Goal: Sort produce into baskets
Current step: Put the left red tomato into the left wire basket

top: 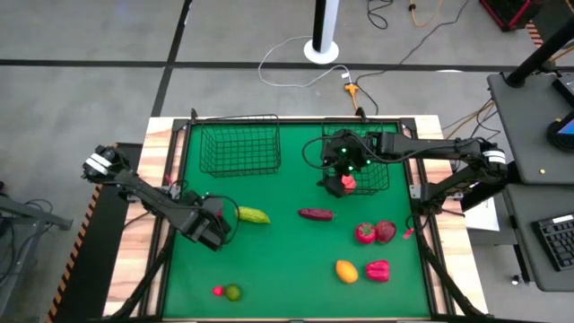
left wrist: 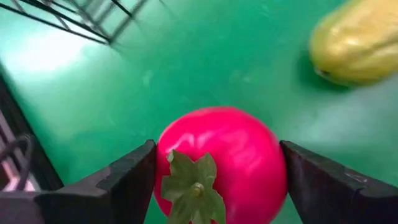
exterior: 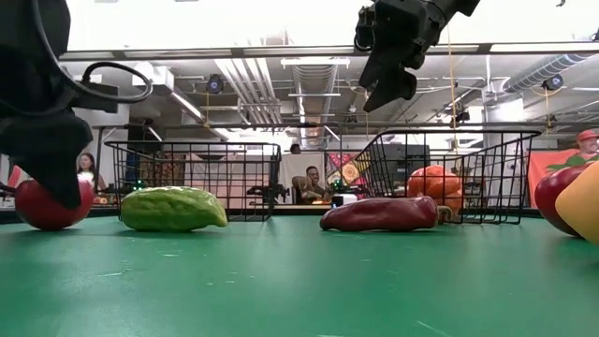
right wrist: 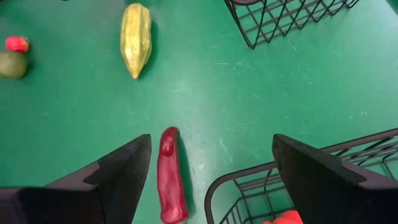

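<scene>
My left gripper (left wrist: pixel 214 180) is down at the mat on the left side of the table, and through its wrist camera I see a red tomato (left wrist: pixel 221 165) sitting squarely between the two fingers, leafy cap facing the camera; the fingers flank it on both sides, though I can't tell from here whether the pads are already touching its skin or just short of it. In the low view the same tomato (exterior: pixel 45 204) rests on the green mat under that arm, with the yellow-green oblong piece (exterior: pixel 173 209) just beside it. What my next move turns on is where the left basket (top: pixel 239 146) lies from this gripper: it is farther back on the table and slightly toward the centre, nearer to my left arm than to the right one, so I judge this arm should carry the tomato there after lifting it clear of the oblong piece. My right gripper (top: pixel 345 170) hangs above the near rim of the right basket (top: pixel 386 179) with its fingers spread apart and nothing between them; something red shows just inside that basket below it. The purple piece (right wrist: pixel 171 177) lies on the mat beneath and just outside that basket, long axis pointing roughly along the right gripper's line of sight.
</scene>
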Available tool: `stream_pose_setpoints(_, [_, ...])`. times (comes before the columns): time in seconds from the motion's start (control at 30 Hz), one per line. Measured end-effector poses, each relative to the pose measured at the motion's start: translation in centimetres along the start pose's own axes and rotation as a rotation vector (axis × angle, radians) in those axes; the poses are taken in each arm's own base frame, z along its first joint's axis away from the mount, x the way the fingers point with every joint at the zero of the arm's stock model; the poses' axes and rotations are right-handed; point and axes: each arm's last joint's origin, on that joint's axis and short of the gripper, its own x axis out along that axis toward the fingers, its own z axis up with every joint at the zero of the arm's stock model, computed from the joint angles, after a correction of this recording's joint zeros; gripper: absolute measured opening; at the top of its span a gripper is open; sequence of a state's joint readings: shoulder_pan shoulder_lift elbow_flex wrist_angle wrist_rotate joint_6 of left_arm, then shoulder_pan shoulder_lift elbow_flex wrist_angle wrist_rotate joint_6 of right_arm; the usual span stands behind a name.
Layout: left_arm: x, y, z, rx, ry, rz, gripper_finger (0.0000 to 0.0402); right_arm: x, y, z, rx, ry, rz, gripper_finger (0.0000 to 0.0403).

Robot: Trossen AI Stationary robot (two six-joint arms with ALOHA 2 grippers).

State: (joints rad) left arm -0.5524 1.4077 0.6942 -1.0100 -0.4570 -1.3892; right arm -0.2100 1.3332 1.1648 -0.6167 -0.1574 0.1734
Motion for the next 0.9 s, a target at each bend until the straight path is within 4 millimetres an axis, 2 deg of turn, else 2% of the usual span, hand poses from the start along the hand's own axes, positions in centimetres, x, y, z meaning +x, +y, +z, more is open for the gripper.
stream_pose_setpoints(0.43, [-2.6,-1.0,1.4,0.035,0.02,-0.047,0.0289,0.0,0.0,0.0,-0.008,0.001,0.0,0.0325])
stream_pose_setpoints(0.53, [-4.1,-1.1,2.1,0.067,0.027,-0.047,0.0289,0.0,0.0,0.0,-0.009,0.001,0.0,0.0325])
stream_pose_setpoints(0.63, [-6.7,-1.1,3.5,0.112,0.014,-0.051,0.0289,0.0,0.0,0.0,-0.01,0.001,0.0,0.0325])
stream_pose_setpoints(0.73, [-9.7,-0.6,5.5,0.141,-0.082,-0.028,0.0289,0.0,0.0,0.0,-0.017,0.004,0.0,0.0325])
stream_pose_setpoints(0.9, [-13.0,1.6,10.5,0.182,-0.254,0.068,0.0288,0.0,0.0,-0.1,-0.04,0.006,0.0,0.0325])
